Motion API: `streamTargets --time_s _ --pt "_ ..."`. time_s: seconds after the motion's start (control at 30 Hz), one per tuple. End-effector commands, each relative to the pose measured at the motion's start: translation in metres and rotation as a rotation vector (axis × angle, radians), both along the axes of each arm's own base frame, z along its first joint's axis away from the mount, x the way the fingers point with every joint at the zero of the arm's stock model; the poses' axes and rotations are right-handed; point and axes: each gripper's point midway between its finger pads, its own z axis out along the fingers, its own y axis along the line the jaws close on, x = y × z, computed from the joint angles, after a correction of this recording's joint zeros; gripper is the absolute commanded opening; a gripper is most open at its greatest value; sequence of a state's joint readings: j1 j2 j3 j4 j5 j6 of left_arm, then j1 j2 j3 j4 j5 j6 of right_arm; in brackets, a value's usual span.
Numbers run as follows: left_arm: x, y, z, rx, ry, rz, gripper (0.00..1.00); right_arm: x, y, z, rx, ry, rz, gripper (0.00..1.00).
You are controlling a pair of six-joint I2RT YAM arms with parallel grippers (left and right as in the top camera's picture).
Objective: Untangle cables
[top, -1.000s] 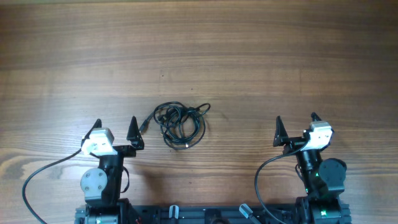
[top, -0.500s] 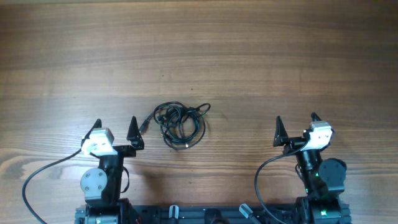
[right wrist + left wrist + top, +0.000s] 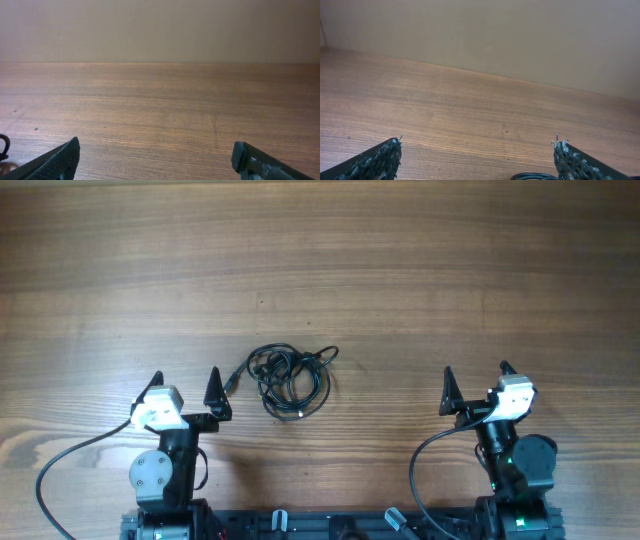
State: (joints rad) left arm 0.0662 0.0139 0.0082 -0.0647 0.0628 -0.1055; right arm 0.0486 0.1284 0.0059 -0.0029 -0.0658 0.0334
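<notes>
The cables (image 3: 288,378) lie as one tangled clump of thin black loops on the wooden table (image 3: 400,270), slightly left of centre. My left gripper (image 3: 186,385) stands open just left of the clump, its right fingertip close to a plug end. In the left wrist view a loop of the cables (image 3: 532,176) peeks in at the bottom edge beside the right fingertip (image 3: 565,155). My right gripper (image 3: 476,377) is open well to the right, holding nothing. A small curl of the cables (image 3: 4,147) shows at the left edge of the right wrist view.
Both arm bases (image 3: 160,475) sit at the near edge of the table, with thicker black wires (image 3: 60,465) looping beside them. A plain beige wall (image 3: 160,30) rises beyond the far table edge.
</notes>
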Motion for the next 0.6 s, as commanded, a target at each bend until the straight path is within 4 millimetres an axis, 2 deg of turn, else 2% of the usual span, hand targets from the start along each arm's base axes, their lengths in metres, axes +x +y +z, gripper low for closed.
streamTargets --time_s 0.0,0.43,0.57 --pt "0.000 -0.005 -0.003 0.010 0.009 -0.027 1.00 0.001 -0.003 -0.001 0.010 0.005 -0.021 1.00" --pt "0.000 -0.005 -0.003 0.010 0.009 -0.027 1.00 0.001 -0.003 0.004 0.046 -0.013 -0.024 1.00" --pt "0.000 -0.004 -0.002 0.022 0.005 -0.021 1.00 -0.001 0.009 0.009 0.052 -0.019 0.052 1.00"
